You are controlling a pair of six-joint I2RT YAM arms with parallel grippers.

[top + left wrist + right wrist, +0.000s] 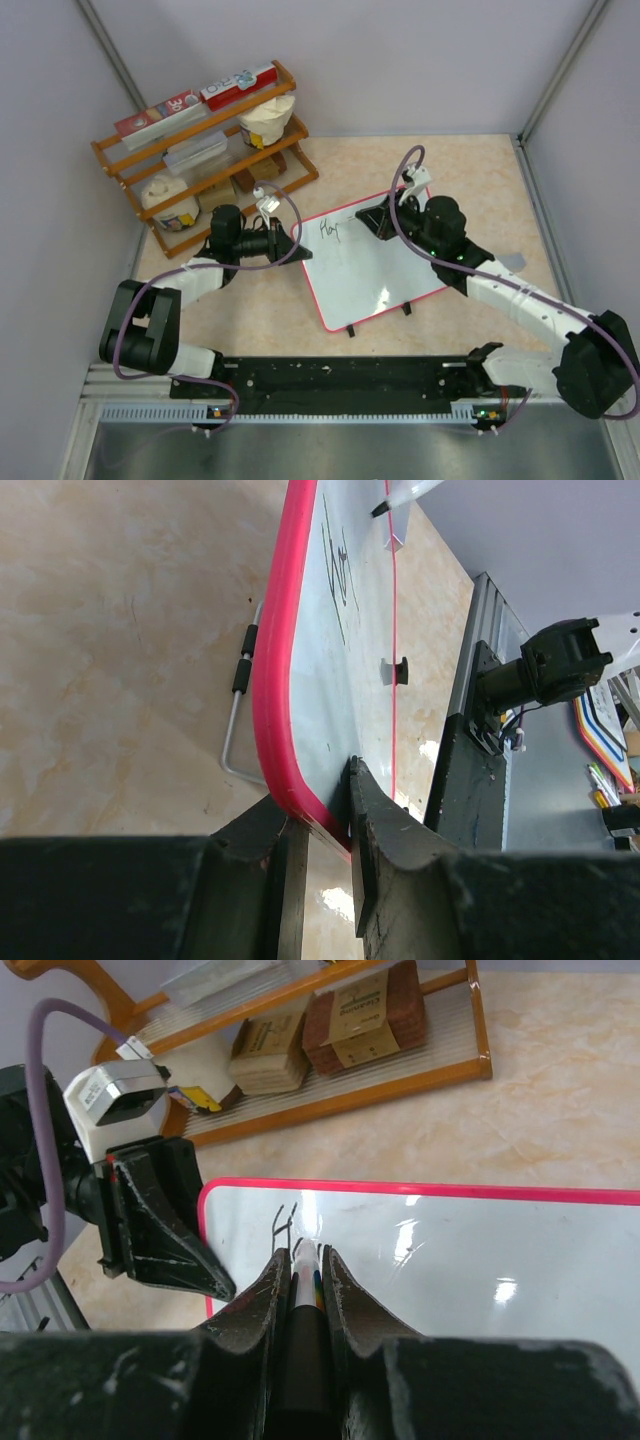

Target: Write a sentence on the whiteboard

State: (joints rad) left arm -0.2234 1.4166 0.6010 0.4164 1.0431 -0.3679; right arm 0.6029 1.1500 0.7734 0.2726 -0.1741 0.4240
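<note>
Whiteboard (370, 275) is sitting mid-bench (470, 180) at an angle, just right of the wooden rack (200, 140).

Left tool (325, 825) is clamping the red rim (275, 680) at the board's left edge, one finger on top and one under.

Right tool (305, 1270) is clenching a marker (305, 1282) lengthwise between its fingers, with the tip at the far-left part of the board.

Sentence (330, 232) is only starting: a few thin black letters, roughly "Hap". Most of the white face is bare.

Handling, my read:
- Board is looking stiff and light, and the glossy face is slick. On its small feet it's likely sliding under pen push, so the rim pinch is doing the anchoring.
- Best hold is the rim, clear of the writing area. Fingers on the face risk smearing the ink.
- Marker is thin and light. Light contact only, since hard pressure is likely tipping it in the grip.
</note>
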